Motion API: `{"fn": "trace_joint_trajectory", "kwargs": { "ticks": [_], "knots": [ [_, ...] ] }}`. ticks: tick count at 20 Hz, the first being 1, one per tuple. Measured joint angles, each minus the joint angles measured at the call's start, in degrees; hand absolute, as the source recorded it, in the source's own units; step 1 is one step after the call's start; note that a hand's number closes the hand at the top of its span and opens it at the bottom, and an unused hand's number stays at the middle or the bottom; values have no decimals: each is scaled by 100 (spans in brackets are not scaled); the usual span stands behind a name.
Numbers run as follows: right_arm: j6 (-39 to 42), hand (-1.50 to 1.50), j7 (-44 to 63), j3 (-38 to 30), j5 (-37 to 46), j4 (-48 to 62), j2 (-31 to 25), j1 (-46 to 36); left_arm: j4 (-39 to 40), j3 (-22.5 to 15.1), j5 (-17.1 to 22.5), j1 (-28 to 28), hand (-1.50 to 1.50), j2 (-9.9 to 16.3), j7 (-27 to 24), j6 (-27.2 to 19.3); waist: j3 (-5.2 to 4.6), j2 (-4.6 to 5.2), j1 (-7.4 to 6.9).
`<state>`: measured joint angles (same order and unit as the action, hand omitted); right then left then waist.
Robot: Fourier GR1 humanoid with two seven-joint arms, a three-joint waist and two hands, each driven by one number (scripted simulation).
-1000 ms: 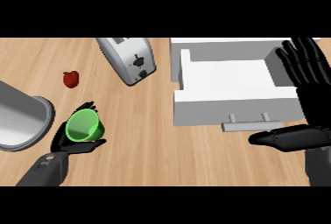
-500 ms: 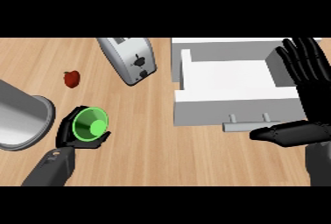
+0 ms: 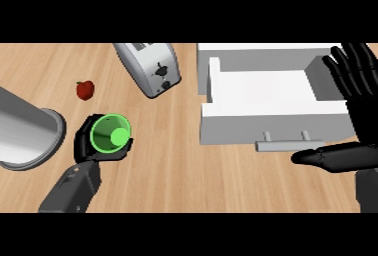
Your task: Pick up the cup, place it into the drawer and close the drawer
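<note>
The green cup [image 3: 111, 136] is held in the left hand [image 3: 94, 145], whose black fingers are curled round its wall; the cup's open mouth is turned up toward the view, so its inside bottom can be seen. It is kept well to the left of the drawer [image 3: 275, 113], over the wooden counter [image 3: 192, 180], with bare wood between the two. Just left of the cup, a large grey metal cylinder [image 3: 26, 132] is seen standing upright. The right hand [image 3: 354, 100] is shown at the drawer's right side, fingers straight and spread (nothing is grasped), with its thumb just in front of the right half of the drawer's bar handle [image 3: 288, 145]. The drawer stands pulled out, its white inside exposed. Farther back, left of the drawer, a silver toaster [image 3: 151, 67] is set at a slant, and a small red pepper [image 3: 86, 90] lies beyond the cup.
</note>
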<state>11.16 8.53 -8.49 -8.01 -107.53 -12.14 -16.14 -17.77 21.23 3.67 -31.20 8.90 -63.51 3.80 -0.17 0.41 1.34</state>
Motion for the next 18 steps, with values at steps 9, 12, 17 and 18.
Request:
{"fn": "trace_joint_trajectory", "kwargs": {
  "ticks": [9, 12, 17, 18],
  "knots": [
    [23, -150, -144, -36, 102, 172, -22, 95, -942, -479, -61, -734, 150, -351, 621, 334, 17, -63, -143],
    [11, -150, -258, -50, 148, 228, 4, 149, -1349, -657, -69, -1130, 150, -508, 1098, 321, 22, -73, -158],
    [-4, -150, -288, -77, 191, 211, -8, 211, -2129, -1057, 47, -1677, 150, -759, 2157, -26, 23, -86, -162],
    [-22, -150, -278, -74, 205, 222, 1, 204, -2276, -1098, 48, -1808, 150, -788, 2409, -127, 22, -85, -164]
  ]
}}
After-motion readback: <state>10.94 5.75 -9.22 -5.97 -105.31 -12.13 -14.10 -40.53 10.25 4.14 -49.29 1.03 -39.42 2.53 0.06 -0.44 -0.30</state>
